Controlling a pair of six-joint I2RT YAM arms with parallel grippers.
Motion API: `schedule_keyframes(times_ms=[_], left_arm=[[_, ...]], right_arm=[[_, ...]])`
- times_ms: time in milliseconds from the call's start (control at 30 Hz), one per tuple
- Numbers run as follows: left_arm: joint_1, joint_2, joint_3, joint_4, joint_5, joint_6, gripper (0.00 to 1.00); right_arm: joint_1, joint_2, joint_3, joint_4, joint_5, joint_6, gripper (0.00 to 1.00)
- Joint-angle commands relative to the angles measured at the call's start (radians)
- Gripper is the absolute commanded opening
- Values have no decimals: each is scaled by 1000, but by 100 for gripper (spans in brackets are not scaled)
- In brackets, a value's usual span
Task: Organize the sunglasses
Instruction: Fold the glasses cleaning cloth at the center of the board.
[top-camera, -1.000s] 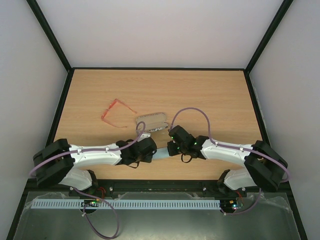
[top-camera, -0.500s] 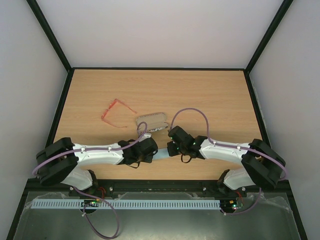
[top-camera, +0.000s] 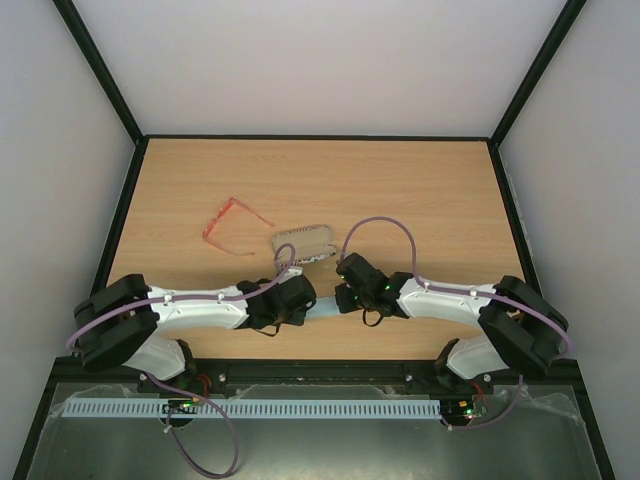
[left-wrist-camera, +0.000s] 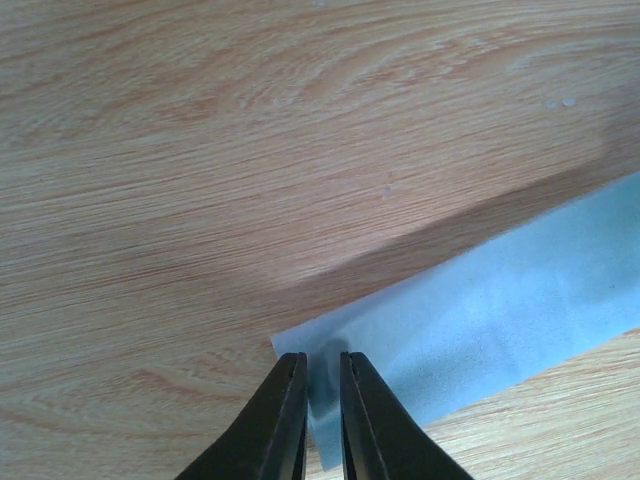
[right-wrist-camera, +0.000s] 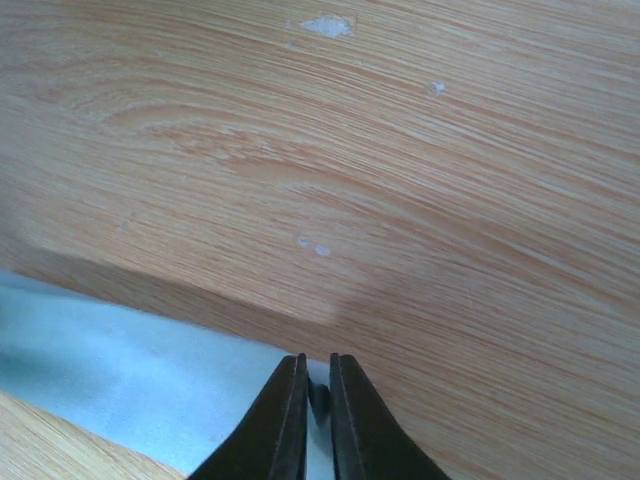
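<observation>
Arms shifted slightly; left hand (left-wrist-camera: 315, 358) and right hand (right-wrist-camera: 316, 360) pinch cloth (left-wrist-camera: 480, 310); sunglasses (top-camera: 218, 220) well apart.

You had one pair of sunglasses (top-camera: 232, 222) left of centre on the single table (top-camera: 430, 190). One case (top-camera: 305, 242) lay near the middle, and one cloth (top-camera: 325, 306) lay nearer to you. Two grippers were in view, the left gripper (left-wrist-camera: 322, 358) and the right gripper (right-wrist-camera: 315, 360).
</observation>
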Motion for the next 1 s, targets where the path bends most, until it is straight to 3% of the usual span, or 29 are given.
schedule_keyframes(times_ms=[0, 367, 467, 667, 733, 900, 967], left_arm=[[6, 11, 26, -12, -23, -1, 13], [7, -72, 26, -73, -37, -21, 15], [8, -99, 23, -91, -40, -29, 33], [17, -159, 29, -149, -35, -34, 79], [25, -189, 33, -178, -33, -27, 96], [60, -280, 31, -208, 22, 9, 99], [81, -309, 23, -212, 54, 23, 99]], right_arm=[[7, 13, -8, 13, 32, -10, 11], [6, -3, 15, -7, 38, -10, 23], [6, -27, 24, -28, 49, -6, 31], [5, -93, 36, -79, 75, 12, 48], [6, -118, 39, -101, 85, 18, 60], [2, -169, 36, -141, 94, 35, 99], [2, -185, 31, -148, 87, 45, 99]])
